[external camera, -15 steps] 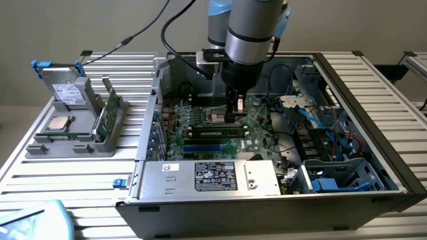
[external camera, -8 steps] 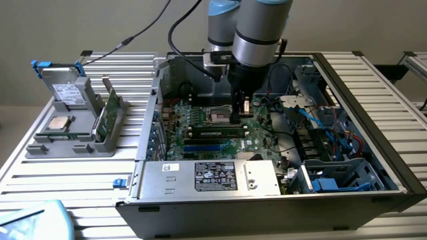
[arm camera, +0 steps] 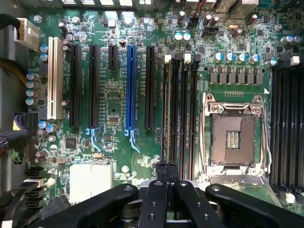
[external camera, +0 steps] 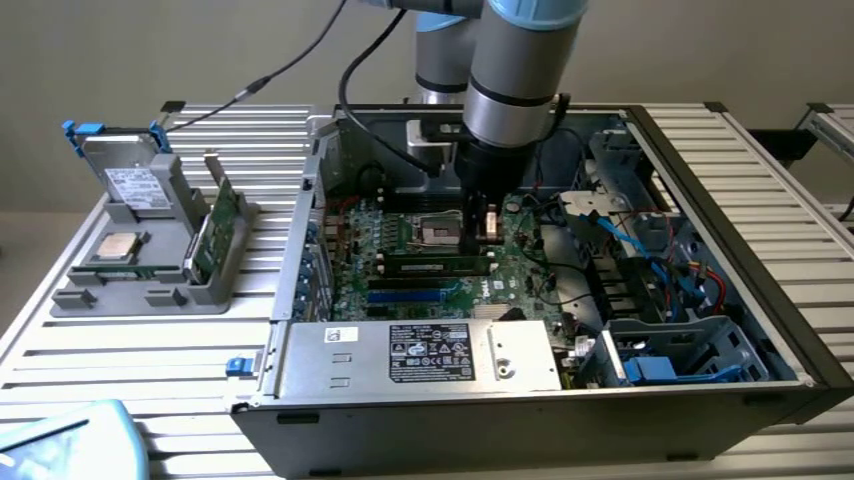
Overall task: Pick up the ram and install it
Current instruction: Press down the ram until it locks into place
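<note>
Long thin green ram stick (external camera: 430, 266) lies seated in a motherboard slot, long axis running left-right across the exterior view, just near of the empty processor socket (arm camera: 235, 138). Black fingers (arm camera: 167, 183) pressed together, holding nothing. Wrist view shows vertical memory slots (arm camera: 179, 107).

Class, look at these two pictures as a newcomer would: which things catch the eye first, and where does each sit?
The open computer case on the slatted table draws the eye, its green motherboard exposed. The robot arm reaches down into it, gripper with jaws shut just above a ram stick lying in a slot beside the empty processor socket. At the exterior view's left, a grey holder carries spare parts.
</note>
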Tool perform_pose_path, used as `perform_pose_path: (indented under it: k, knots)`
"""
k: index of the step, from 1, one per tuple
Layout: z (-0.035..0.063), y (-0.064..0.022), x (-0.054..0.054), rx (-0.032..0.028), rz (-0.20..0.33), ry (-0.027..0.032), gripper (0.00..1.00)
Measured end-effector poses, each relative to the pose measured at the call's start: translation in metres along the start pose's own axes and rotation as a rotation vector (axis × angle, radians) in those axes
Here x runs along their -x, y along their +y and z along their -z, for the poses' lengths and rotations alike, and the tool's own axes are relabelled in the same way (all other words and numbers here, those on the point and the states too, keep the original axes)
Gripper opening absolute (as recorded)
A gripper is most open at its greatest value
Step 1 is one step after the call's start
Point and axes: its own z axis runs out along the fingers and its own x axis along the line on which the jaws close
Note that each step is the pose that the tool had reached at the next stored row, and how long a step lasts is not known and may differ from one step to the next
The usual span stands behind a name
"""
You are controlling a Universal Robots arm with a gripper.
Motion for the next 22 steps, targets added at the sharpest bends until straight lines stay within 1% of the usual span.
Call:
perform_pose_path:
  k: [5, 10, 15, 22]
  knots:
    - [-0.0079, -0.0006, 0.0014, 0.0, 0.0, -0.0004, 0.11]
    - [-0.008, -0.0005, 0.0014, 0.0001, 0.0, -0.0003, 0.11]
    - [-0.0105, -0.0007, 0.0013, 0.0001, 0.0, -0.0003, 0.11]
    - [-0.0103, -0.0007, 0.0013, 0.0001, 0.0, -0.0004, 0.11]
